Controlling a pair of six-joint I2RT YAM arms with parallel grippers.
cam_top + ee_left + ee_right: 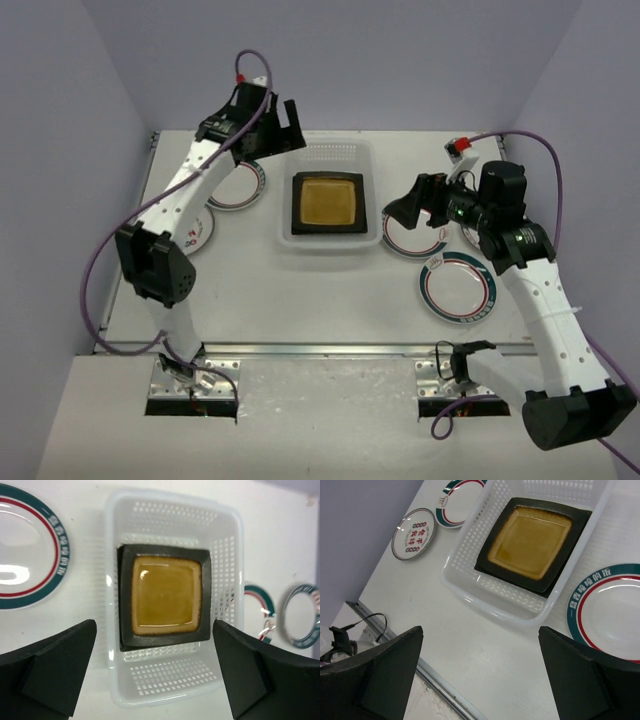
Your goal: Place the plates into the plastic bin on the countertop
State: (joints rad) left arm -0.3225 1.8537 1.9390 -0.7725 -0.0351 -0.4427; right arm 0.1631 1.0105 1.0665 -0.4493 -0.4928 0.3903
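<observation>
While the right hand (pixel 408 214), fingers apart, partly covers a round plate (pixel 408 246) at 3 o'clock of the bin (pixel 335 150) | left hand (pixel 288 128) spread, empty, at bin's 11 o'clock | amber plate (pixel 325 203) inside bin

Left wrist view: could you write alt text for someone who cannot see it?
A square amber plate with a dark rim lies flat in a white perforated bin on the countertop, framed by the black fingers of the open left end effector. One banded round plate sits at picture left, two more at right.
</observation>
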